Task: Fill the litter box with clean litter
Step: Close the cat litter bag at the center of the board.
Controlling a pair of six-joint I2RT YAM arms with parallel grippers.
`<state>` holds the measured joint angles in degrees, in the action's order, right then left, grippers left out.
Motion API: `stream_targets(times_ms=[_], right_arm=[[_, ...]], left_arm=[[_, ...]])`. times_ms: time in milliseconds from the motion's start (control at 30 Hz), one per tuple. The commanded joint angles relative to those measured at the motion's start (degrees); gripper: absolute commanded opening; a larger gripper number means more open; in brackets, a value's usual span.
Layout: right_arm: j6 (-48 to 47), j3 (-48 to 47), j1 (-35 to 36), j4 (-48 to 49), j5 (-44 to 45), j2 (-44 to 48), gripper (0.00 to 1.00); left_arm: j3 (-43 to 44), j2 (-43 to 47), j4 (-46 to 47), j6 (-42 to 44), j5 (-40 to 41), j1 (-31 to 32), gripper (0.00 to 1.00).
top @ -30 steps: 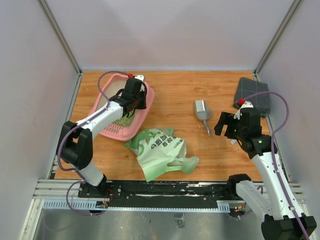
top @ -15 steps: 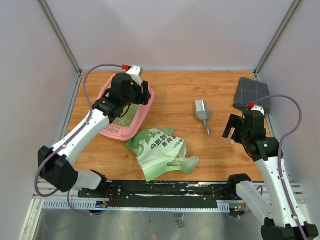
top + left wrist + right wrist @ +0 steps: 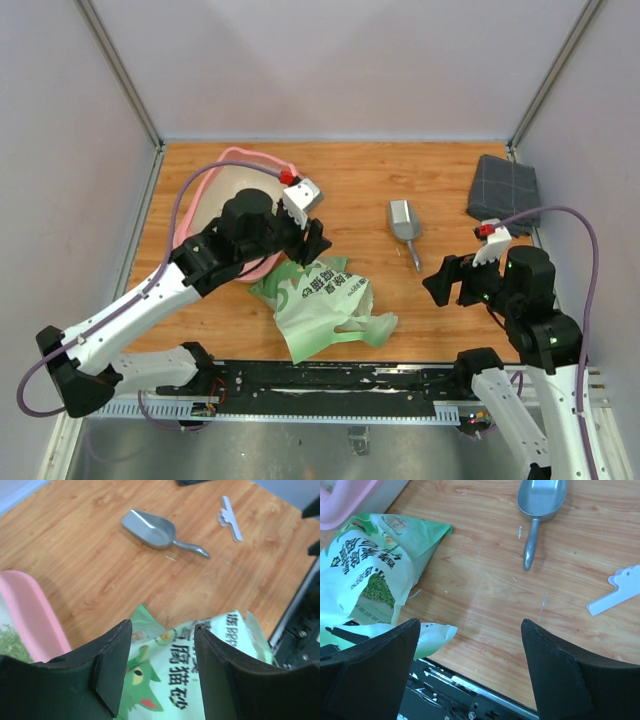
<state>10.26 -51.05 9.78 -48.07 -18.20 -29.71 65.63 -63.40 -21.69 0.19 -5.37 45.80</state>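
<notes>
Wooden table (image 3: 350, 190): I see my left gripper (image 3: 162, 630) part-open, empty, above the green bag (image 3: 320, 300) beside the litter box (image 3: 37, 612), which seems to hold clean litter (image 3: 7, 640); right gripper (image 3: 470, 625) wide, empty.

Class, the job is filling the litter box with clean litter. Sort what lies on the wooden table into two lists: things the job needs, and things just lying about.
Belongs to the job: pink plastic litter tray; green litter granules; printed light green plastic bag; grey metal scoop.
Just lying about: grey folded cloth; small white plastic clip.
</notes>
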Motion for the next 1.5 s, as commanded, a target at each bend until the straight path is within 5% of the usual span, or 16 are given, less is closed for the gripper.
stream_targets(times_ms=[0,400,700,933,1133,1233,1467], right_arm=[[-1.8,0.6,1.3,0.0,-5.5,1.2,0.83],[-0.7,2.2,6.7,1.7,-9.9,-3.0,0.79],[-0.7,3.5,32.5,13.4,9.5,-8.5,0.82],[-12.2,5.6,44.8,27.9,9.1,-8.7,0.85],[-12.2,-2.0,48.5,20.6,11.4,-18.5,0.84],[-20.1,-0.7,56.9,19.3,11.5,-18.5,0.85],[-34.6,8.0,74.5,31.9,32.3,-15.2,0.91]], left_arm=[[-1.3,2.5,-2.8,-0.5,2.7,6.5,0.57],[2.2,4.3,-14.8,0.4,14.0,26.0,0.59],[6.2,10.4,-16.6,-13.5,32.4,23.2,0.72],[4.7,10.7,-18.7,-13.2,23.7,13.0,0.72],[2.9,11.3,-15.2,-10.8,11.4,12.7,0.69],[4.8,12.0,-17.8,-14.1,14.9,12.7,0.70],[9.7,13.8,-19.5,-21.6,21.6,12.7,0.70]])
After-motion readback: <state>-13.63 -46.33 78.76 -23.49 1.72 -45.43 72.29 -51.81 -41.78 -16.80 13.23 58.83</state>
